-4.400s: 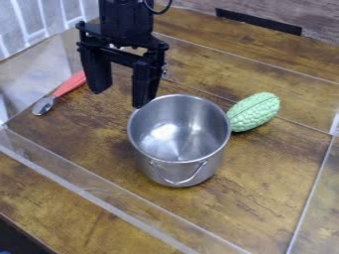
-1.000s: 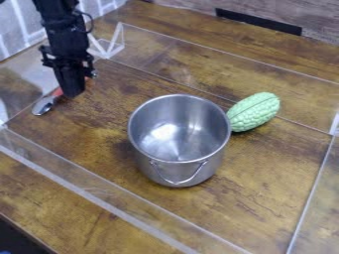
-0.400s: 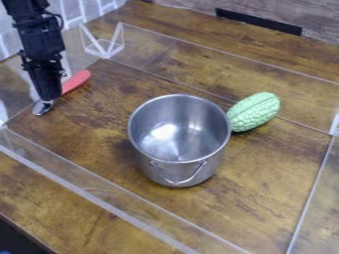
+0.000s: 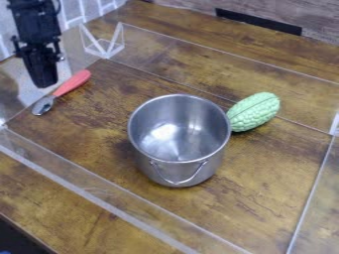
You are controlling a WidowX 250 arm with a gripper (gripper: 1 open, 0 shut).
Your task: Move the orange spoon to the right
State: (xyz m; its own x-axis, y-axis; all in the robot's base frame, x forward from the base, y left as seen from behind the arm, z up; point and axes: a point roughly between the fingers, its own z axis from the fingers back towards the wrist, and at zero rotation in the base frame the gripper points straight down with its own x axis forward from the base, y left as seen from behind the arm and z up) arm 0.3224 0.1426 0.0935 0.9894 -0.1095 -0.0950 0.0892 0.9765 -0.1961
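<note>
The orange spoon (image 4: pixel 66 87) lies flat on the wooden table at the far left, its silvery bowl (image 4: pixel 44 106) toward the front-left and its orange-red handle angled up to the right. My black gripper (image 4: pixel 43 77) hangs upright just left of the handle's upper end, its fingers pressed together and shut with nothing between them. I cannot tell whether its tip touches the spoon or the table.
A steel pot (image 4: pixel 179 137) with a bail handle stands in the middle of the table. A bumpy green vegetable (image 4: pixel 255 111) lies against its right side. Clear plastic walls (image 4: pixel 79 189) fence the work area at the front and left.
My shut gripper has slid left, off the spoon's handle, which now shows in full. The spoon, pot and vegetable stay where they were.
</note>
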